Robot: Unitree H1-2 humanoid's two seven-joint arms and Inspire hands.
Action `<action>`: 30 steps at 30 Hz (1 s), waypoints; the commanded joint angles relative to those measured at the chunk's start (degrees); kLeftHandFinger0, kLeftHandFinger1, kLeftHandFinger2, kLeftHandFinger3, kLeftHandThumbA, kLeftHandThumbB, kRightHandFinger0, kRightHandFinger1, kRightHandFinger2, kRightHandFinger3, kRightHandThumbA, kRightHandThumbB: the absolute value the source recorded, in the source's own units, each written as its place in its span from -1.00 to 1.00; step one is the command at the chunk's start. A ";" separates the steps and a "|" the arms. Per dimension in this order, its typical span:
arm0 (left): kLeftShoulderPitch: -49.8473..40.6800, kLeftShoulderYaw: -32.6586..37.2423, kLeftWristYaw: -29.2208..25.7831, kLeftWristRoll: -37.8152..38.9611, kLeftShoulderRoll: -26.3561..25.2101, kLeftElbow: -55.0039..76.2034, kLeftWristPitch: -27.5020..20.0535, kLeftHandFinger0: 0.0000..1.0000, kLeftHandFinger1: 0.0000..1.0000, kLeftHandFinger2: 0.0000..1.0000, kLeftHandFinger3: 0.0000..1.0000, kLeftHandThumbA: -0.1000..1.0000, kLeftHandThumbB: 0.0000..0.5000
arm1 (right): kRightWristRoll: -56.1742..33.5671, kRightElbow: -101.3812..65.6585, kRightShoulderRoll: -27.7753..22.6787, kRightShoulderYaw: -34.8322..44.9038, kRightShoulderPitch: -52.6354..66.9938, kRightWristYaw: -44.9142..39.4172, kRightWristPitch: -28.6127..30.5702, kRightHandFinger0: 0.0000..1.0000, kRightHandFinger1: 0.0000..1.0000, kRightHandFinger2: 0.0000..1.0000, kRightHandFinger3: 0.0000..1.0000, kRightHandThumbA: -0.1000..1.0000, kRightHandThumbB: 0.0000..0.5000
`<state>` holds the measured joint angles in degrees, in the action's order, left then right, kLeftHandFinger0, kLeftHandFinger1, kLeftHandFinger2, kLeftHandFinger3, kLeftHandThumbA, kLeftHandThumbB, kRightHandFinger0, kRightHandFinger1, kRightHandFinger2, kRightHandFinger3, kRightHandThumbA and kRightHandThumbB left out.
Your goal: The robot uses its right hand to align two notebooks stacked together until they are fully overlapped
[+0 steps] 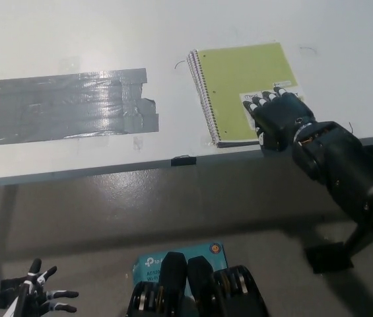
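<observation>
A lime-green spiral notebook [242, 89] lies on the white table [107, 39] near its front edge, spiral binding on its left side. It covers the purple notebook beneath it, so no purple shows. My black right hand [277, 119] rests flat on the green cover's lower right corner, fingers spread and pointing up-left, holding nothing. My black left hand [37, 294] hangs low at the bottom left, below the table, with its fingers apart.
A wide patch of grey duct tape [67, 105] is stuck to the table on the left. A small black clip [182, 160] sits on the table's front edge. A teal box [148, 267] lies on the floor below.
</observation>
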<state>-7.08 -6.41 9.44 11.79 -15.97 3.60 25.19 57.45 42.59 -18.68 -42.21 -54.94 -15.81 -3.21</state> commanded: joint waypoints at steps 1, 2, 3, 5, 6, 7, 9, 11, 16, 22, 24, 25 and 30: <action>0.14 0.38 1.44 -0.66 -1.91 1.31 -1.08 -0.23 -0.03 0.11 1.00 1.00 1.00 | 0.15 0.38 -1.15 -0.35 -1.04 -0.48 2.24 1.00 1.00 1.00 1.00 1.00 1.00; 0.15 0.34 1.11 -0.69 -1.78 1.58 -0.47 -0.26 -0.03 0.11 1.00 1.00 1.00 | 0.08 0.47 -1.41 -0.31 -1.25 -0.40 2.63 1.00 1.00 1.00 1.00 1.00 1.00; 0.13 0.29 1.10 -0.57 -1.70 1.73 -0.37 -0.28 -0.06 0.11 1.00 1.00 1.00 | 0.18 0.40 -1.54 -0.38 -1.36 -0.54 2.70 1.00 1.00 1.00 1.00 1.00 1.00; 0.15 0.23 0.99 -0.52 -1.61 1.80 -0.14 -0.36 -0.07 0.12 1.00 1.00 1.00 | 0.83 1.56 -1.78 -0.93 -2.06 0.78 3.84 1.00 1.00 1.00 1.00 1.00 1.00; 0.23 0.11 0.99 -0.37 -1.52 1.52 -0.28 -0.29 -0.09 0.09 1.00 1.00 1.00 | 1.02 2.05 -1.81 -1.11 -2.57 0.86 4.15 1.00 1.00 1.00 1.00 1.00 1.00; 0.27 0.09 1.04 -0.34 -1.52 1.31 -0.45 -0.27 -0.09 0.09 1.00 1.00 1.00 | 1.16 2.27 -1.76 -1.21 -2.83 0.75 4.11 1.00 1.00 1.00 1.00 1.00 1.00; 0.20 0.31 1.29 -0.56 -1.79 1.26 -0.85 -0.23 -0.08 0.08 1.00 1.00 1.00 | 0.65 2.27 -1.75 -0.83 -3.06 1.09 4.40 1.00 1.00 1.00 1.00 1.00 1.00; 0.23 0.30 1.06 -0.72 -1.77 1.27 -0.49 -0.24 -0.08 0.07 1.00 1.00 1.00 | 0.36 3.06 -1.53 -0.63 -3.48 2.08 5.25 1.00 1.00 1.00 1.00 1.00 1.00; 0.27 0.54 1.40 -0.37 -1.63 1.30 -0.23 -0.25 -0.10 0.06 1.00 1.00 1.00 | 0.83 1.71 -2.09 -0.83 -2.52 1.91 5.21 1.00 1.00 1.00 1.00 1.00 1.00; 0.37 0.95 1.29 -0.92 -1.86 0.65 -0.85 -0.30 -0.08 0.03 1.00 1.00 1.00 | 0.62 1.95 -2.04 -0.40 -1.94 1.85 4.60 1.00 1.00 1.00 1.00 1.00 1.00; 0.27 0.96 1.38 -0.76 -1.90 0.84 -0.82 -0.26 -0.07 0.07 1.00 1.00 1.00 | 0.61 1.52 -2.23 -0.23 -1.69 2.02 4.37 1.00 1.00 1.00 1.00 1.00 1.00; -0.04 1.06 1.44 -0.87 -1.96 1.06 -1.03 -0.29 -0.04 0.09 1.00 1.00 1.00 | 0.59 0.96 -2.27 -0.19 -1.57 1.26 3.96 1.00 1.00 1.00 1.00 1.00 1.00; -0.60 0.75 1.14 -0.65 -1.80 1.36 -0.48 -0.37 -0.08 0.06 1.00 1.00 1.00 | 0.77 0.34 -2.41 -0.04 -1.62 -0.58 2.31 1.00 1.00 1.00 1.00 1.00 1.00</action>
<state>-7.19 -5.57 9.46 11.53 -16.16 3.65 25.30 57.67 43.80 -19.83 -42.50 -55.59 -13.95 0.13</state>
